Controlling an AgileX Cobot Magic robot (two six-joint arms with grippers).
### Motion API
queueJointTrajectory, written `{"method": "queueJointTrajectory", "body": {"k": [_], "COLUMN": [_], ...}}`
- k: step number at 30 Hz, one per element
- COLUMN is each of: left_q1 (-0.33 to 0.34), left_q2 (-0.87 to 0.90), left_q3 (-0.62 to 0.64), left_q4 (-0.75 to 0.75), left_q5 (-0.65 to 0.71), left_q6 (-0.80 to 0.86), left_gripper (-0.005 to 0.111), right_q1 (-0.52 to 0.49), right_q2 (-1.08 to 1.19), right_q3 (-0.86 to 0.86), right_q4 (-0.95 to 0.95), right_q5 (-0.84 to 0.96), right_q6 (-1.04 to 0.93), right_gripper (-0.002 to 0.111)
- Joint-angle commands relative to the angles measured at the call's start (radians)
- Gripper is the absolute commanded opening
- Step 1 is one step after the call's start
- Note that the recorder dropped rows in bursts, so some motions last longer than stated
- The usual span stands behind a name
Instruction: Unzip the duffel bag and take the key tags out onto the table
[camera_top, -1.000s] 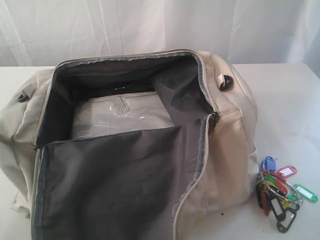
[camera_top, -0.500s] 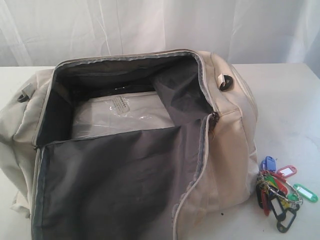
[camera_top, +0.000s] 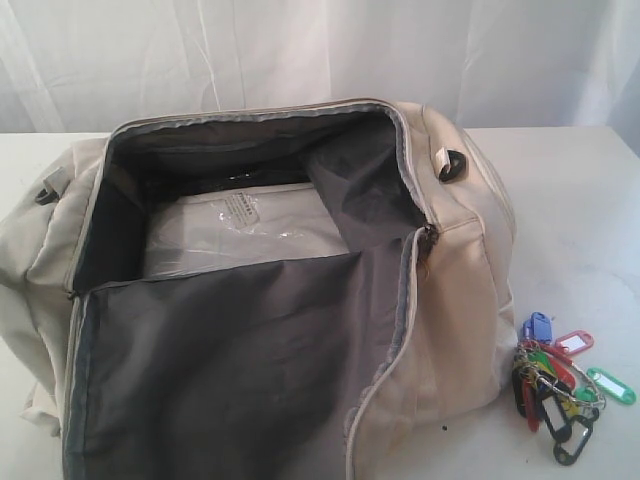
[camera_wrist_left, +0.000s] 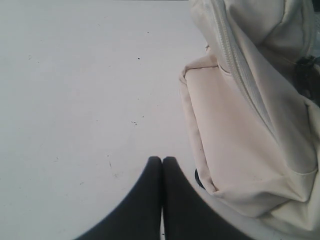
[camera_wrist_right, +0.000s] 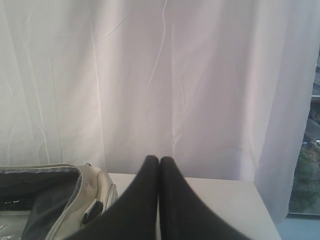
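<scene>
The bag (camera_top: 465, 290) sits wide open on the table (camera_top: 575, 200). Its zip is undone and the top flap is folded forward, with the dark grey lining (camera_top: 230, 370) on full show. Down inside, a flat white packet (camera_top: 240, 230) in clear plastic lies on the bottom. A dark ring (camera_top: 450, 165) sits on the bag's right end, up near the rim of the opening.

And there are the tags (camera_top: 560, 385) — out on the table, just beside the bag's right end. They make a loose bunch of red, blue, green, yellow and black on metal rings, fanned out flat on the white top. The blue one lies nearest the fabric, though I cannot tell whether it touches.

Over to the left gripper (camera_wrist_left: 161, 160) — fingers pressed tight together, nothing between them. It hangs over bare table beside one end of the bag, with the cream side pocket and a line of zip close by.

The right gripper (camera_wrist_right: 159, 159) has its fingers together too, with nothing held. It is raised and points toward the white curtain (camera_wrist_right: 175, 75) behind the table, and a corner of the open bag shows in its wrist view.
</scene>
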Motion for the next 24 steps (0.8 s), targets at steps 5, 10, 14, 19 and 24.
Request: {"method": "queueJointTrajectory", "body": {"k": [5,10,14,19,24], "left_q1": [0.005,0.005,0.005,0.005,0.005], "left_q2": [-0.004,-0.004,-0.004,-0.004,-0.004], "left_q3": [0.003,0.003,0.003,0.003,0.003], "left_q4": [-0.011,-0.011,-0.011,-0.011,-0.011], "left_q5": [-0.005,-0.005,-0.005,-0.005,-0.005], "left_q6": [0.004,0.004,0.004,0.004,0.004], "left_gripper": [0.0,0.0,0.0,0.0,0.0], "right_q1": [-0.005,-0.005,-0.005,-0.005,-0.015], "right_q2": [-0.005,-0.005,-0.007,-0.015,-0.054], "right_q3": [0.007,0.007,0.007,0.007,0.007], "right_q4": [-0.005,-0.017,-0.016,-0.016,-0.031], "right_q5": [-0.006,-0.006,0.027,0.085,0.11], "right_q6": [-0.011,-0.014,-0.023,-0.124,-0.173], "right_gripper": [0.0,0.0,0.0,0.0,0.0]}}
